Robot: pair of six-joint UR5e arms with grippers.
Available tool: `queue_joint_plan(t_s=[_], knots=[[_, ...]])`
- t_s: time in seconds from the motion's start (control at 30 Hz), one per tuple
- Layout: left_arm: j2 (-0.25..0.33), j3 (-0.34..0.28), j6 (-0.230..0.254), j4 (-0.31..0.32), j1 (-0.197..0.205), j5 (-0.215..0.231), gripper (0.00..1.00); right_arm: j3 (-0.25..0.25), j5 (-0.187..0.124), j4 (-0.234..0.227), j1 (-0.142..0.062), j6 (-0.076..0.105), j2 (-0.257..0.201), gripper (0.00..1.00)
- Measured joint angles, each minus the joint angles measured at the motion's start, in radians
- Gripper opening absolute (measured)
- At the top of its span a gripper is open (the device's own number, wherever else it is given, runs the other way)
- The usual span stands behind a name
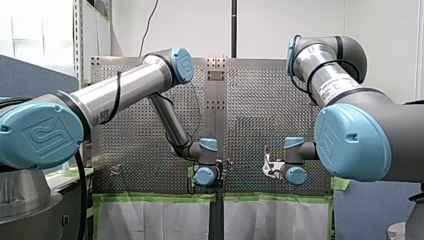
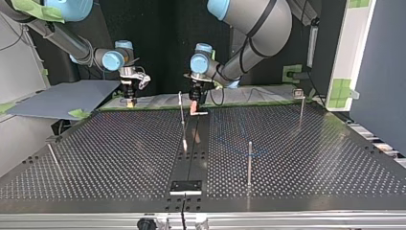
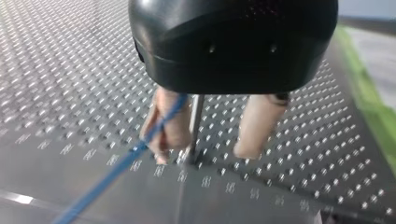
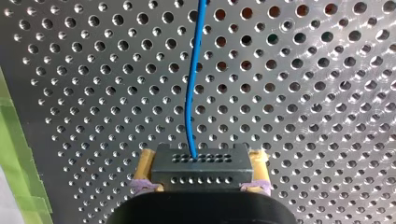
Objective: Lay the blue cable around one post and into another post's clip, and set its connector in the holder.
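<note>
Being clamped from both sides between the yellow pads [image 4: 146,163] of the right end effector [image 4: 201,164], the black connector [image 4: 201,171] is being held above the perforated worktop [image 4: 303,93]. The blue cable [image 4: 190,93] is coming out of the connector's face of small holes and is being led straight away ahead of this end effector, over the worktop. A strip of green tape [image 4: 14,154] is being seen beside it at the worktop's edge.

The left end effector [image 3: 201,154] is being kept open, with its two beige pads [image 3: 256,121] well apart. A thin metal post [image 3: 195,116] is standing between them, close beside one pad and apart from the other. The blue cable is crossing the front of that nearer pad and is slanting away over the worktop. Nothing is being clamped by these fingers.

In the top view, the left end effector is being seen at the far end of the dark centre strip. The right end effector is being seen further to that view's left, near the worktop's far edge.
</note>
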Motion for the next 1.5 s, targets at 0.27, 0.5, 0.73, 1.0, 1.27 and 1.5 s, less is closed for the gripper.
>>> queue_joint_plan(t_s=[0.27, 0.5, 0.73, 1.0, 1.27, 1.5], knots=[[0.048, -0.039, 0.073, -0.074, -0.018, 0.007, 1.0, 0.0, 0.0, 0.001, 0.0, 0.0, 0.0, 0.0], [0.113, -0.099, 0.139, -0.14, -0.036, -0.008, 1.0, 0.0, 0.001, 0.005, 0.0, 0.0, -0.001, 0.0], [0.176, -0.113, 0.186, -0.204, -0.061, -0.008, 1.0, 0.0, 0.001, 0.01, 0.0, 0.001, 0.0, 0.0], [0.197, -0.114, 0.201, -0.267, -0.078, 0.029, 1.0, 0.0, 0.0, 0.012, 0.0, 0.003, 0.0, 0.0], [0.198, -0.114, 0.208, -0.331, -0.074, 0.029, 1.0, 0.0, 0.0, 0.016, -0.002, 0.003, 0.0, 0.0], [0.198, -0.114, 0.236, -0.394, -0.077, -0.018, 1.0, 0.0, 0.001, 0.023, -0.002, 0.002, 0.0, 0.0]])
